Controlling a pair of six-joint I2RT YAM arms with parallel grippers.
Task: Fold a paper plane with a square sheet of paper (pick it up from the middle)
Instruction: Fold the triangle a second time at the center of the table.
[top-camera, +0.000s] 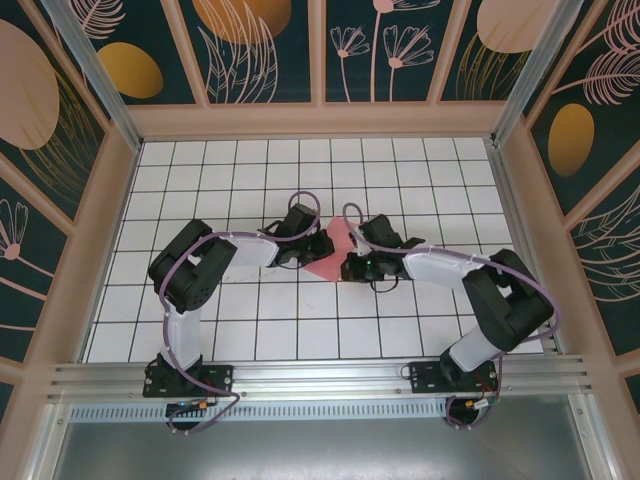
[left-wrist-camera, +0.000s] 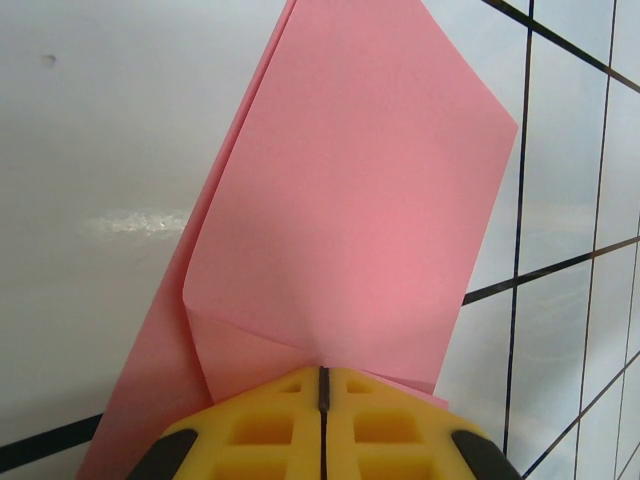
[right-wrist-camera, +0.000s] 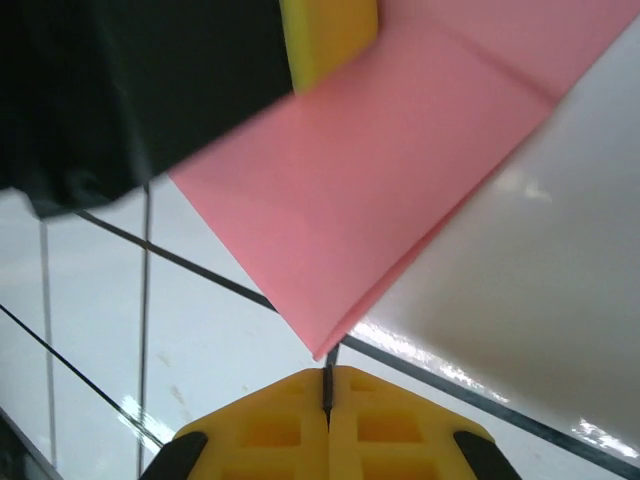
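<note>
The square sheet of paper (top-camera: 336, 241) is pink, folded into layers, and lies on the white grid table between my two grippers. In the left wrist view the paper (left-wrist-camera: 360, 200) spreads ahead of and under my left gripper (left-wrist-camera: 322, 372), which is shut with its yellow tips on a folded flap's edge; no paper shows in the seam. My right gripper (right-wrist-camera: 328, 374) is shut, just short of the paper's (right-wrist-camera: 380, 180) pointed folded corner. The left gripper's yellow fingertip (right-wrist-camera: 330, 40) rests on the sheet's far part. From above, the left gripper (top-camera: 322, 249) and right gripper (top-camera: 349, 264) flank the paper.
The white tiled table (top-camera: 250, 320) is fenced by low wooden walls (top-camera: 110, 220) on three sides. Both arms reach inward from the metal rail (top-camera: 320, 378) at the near edge and meet mid-table.
</note>
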